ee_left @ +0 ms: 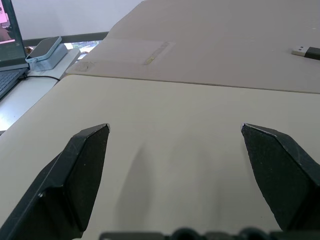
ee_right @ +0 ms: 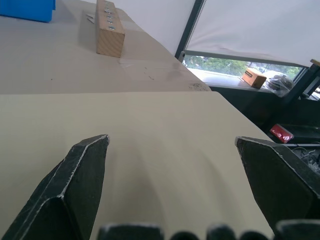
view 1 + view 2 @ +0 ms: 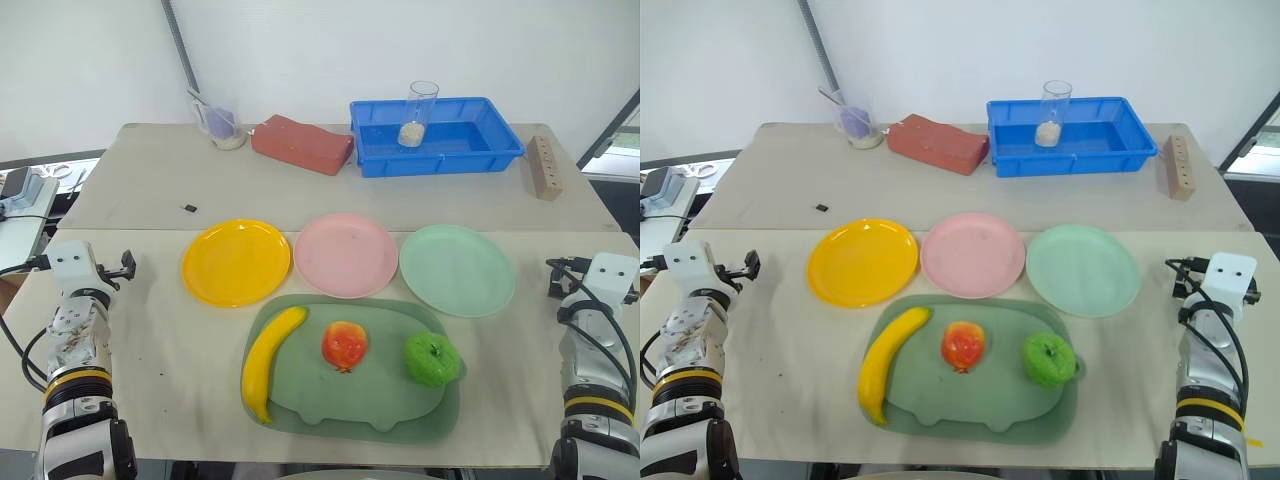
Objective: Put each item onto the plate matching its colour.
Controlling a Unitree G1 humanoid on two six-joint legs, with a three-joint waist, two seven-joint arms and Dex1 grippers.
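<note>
Three plates stand in a row at mid-table: a yellow plate (image 3: 237, 262), a pale pink plate (image 3: 346, 254) and a mint green plate (image 3: 457, 269), all bare. In front of them a dull-green tray (image 3: 390, 400) holds the yellow banana (image 3: 268, 358), the red-and-orange round fruit (image 3: 344, 345) and the green apple (image 3: 431, 359). My left gripper (image 1: 175, 127) is open over bare table near the left edge. Near the table's right edge, my right gripper (image 2: 171, 139) is open too. Neither touches anything, and both are far from the fruits.
At the back stand a blue bin (image 3: 470, 135) with a clear glass (image 3: 420, 113) in it, a red brick-like block (image 3: 302, 143) and a cup with a spoon (image 3: 222, 125). A wooden block (image 3: 545, 167) stands back right; a small black plug (image 3: 189, 208) lies beyond the yellow plate.
</note>
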